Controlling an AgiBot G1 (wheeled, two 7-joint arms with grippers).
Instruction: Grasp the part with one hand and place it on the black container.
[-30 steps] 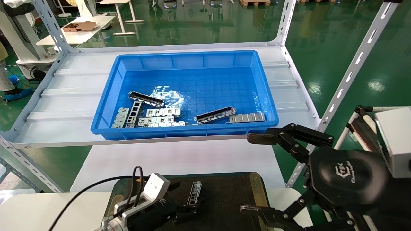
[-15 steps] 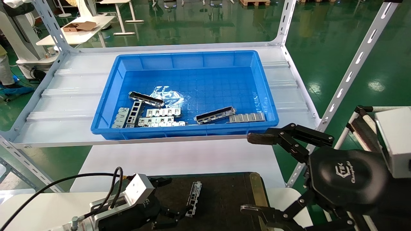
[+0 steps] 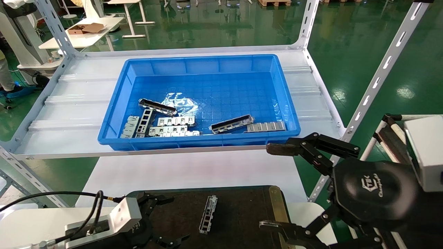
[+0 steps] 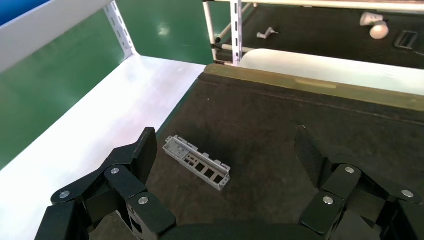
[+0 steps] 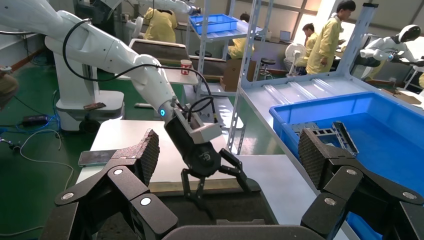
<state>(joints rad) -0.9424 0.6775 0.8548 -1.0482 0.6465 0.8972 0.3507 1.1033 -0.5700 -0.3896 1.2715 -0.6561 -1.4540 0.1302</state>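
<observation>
The part [image 3: 207, 214], a narrow silver channel bar with rectangular cutouts, lies free on the black container [image 3: 242, 214]. It also shows in the left wrist view [image 4: 197, 162] on the container's dark surface [image 4: 280, 125]. My left gripper [image 3: 174, 218] is open and empty, just left of the part, over the container's left end; the part sits beyond its fingertips [image 4: 226, 145]. My right gripper [image 3: 271, 187] is open and empty at the container's right edge. The right wrist view shows the left gripper [image 5: 217, 192] above the container [image 5: 225, 207].
A deep blue bin [image 3: 204, 64] on the white shelf behind holds more channel bars [image 3: 231, 123] and flat silver plates [image 3: 176, 121]. A slanted white rack upright [image 3: 377, 79] stands to the right. A white table top [image 3: 193, 169] lies between shelf and container.
My left gripper has drawn back to the left. The part stays lying on the black container. The right arm has not moved.
</observation>
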